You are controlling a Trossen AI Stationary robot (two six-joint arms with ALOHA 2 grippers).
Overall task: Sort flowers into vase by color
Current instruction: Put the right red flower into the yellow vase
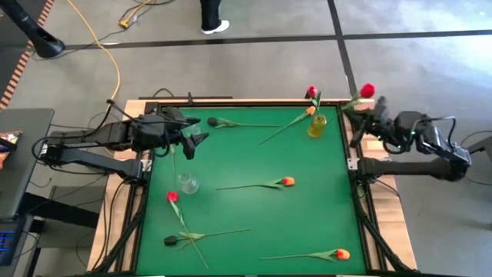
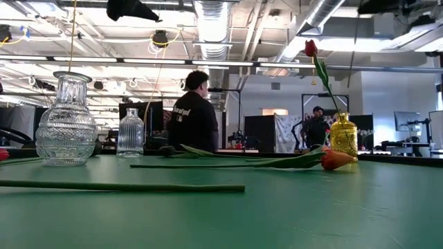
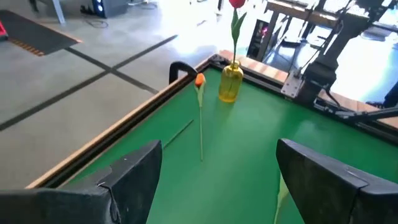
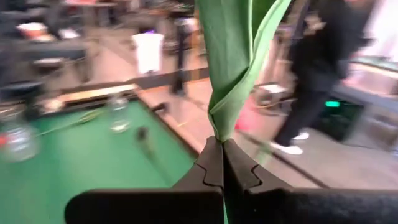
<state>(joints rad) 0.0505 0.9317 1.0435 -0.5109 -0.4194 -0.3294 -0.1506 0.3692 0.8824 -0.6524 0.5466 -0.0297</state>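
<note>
**Red tulip in transit to yellow vase**

Right gripper (image 4: 222,163), at the table's far right edge, is clamped on the green stem of a red artificial tulip (image 1: 367,90), head out over the rim. The small yellow glass vase (image 1: 317,125) stands near that corner and already holds 1 red tulip (image 1: 311,91).

To seat the stem well, I would carry it upright, centre it over the neck, then lower straight.

Left gripper (image 3: 214,171) hovers with fingers apart over the far left side. Open green table (image 1: 254,211) lies mid-field; an orange tulip (image 1: 310,111) lies just beside the vase.

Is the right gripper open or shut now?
Shut. The right gripper has its fingers pressed together on the green stem of a red flower.
</note>
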